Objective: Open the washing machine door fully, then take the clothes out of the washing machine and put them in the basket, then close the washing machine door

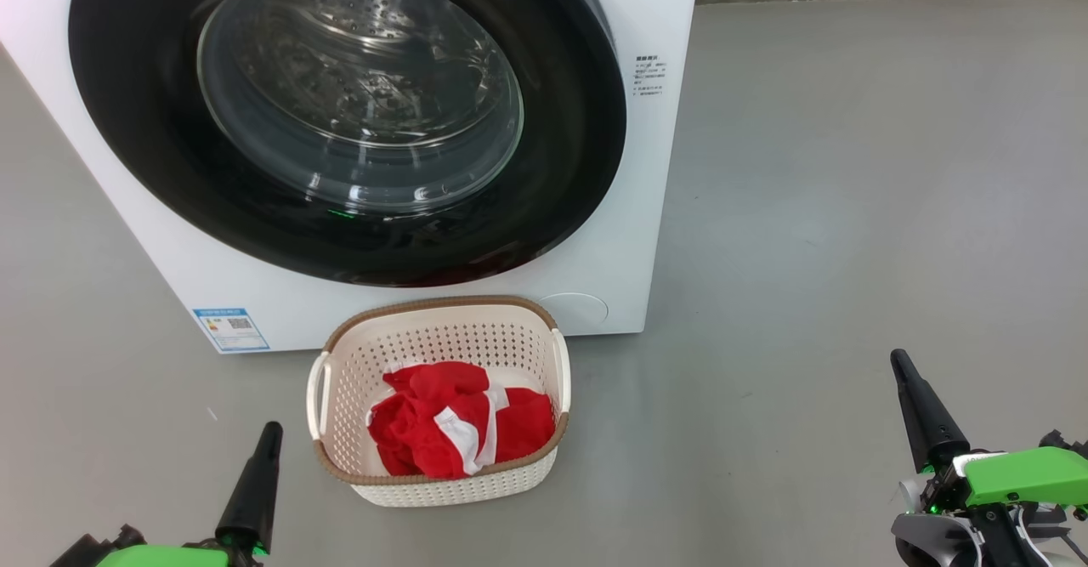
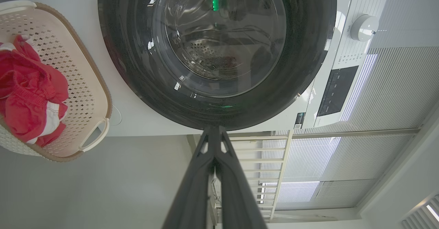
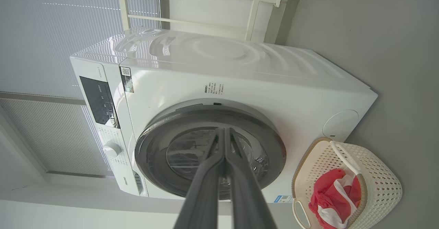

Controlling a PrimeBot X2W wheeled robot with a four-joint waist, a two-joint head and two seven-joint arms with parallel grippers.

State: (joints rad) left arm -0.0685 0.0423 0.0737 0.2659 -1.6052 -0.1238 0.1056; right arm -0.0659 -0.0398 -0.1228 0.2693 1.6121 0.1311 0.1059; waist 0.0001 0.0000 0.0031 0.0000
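Note:
The washing machine (image 1: 646, 210) stands ahead with its round black door (image 1: 348, 116) shut flat against the front; the steel drum shows through the glass. The cream basket (image 1: 442, 316) sits on the floor just before it, holding the red clothes (image 1: 459, 427) with white panels. My left gripper (image 1: 272, 427) is shut and empty, low at the basket's left. My right gripper (image 1: 898, 356) is shut and empty, well off to the basket's right. Both wrist views look along closed fingers at the door (image 2: 216, 54) (image 3: 209, 153), with the basket (image 2: 99, 95) (image 3: 380, 184) and clothes (image 2: 31, 91) (image 3: 332, 194) to one side.
Grey floor (image 1: 850, 210) spreads wide to the machine's right. A blue label (image 1: 231, 329) marks the machine's lower left front. The control panel and knob (image 2: 363, 27) sit at the machine's top. Window blinds and a white frame stand behind the machine.

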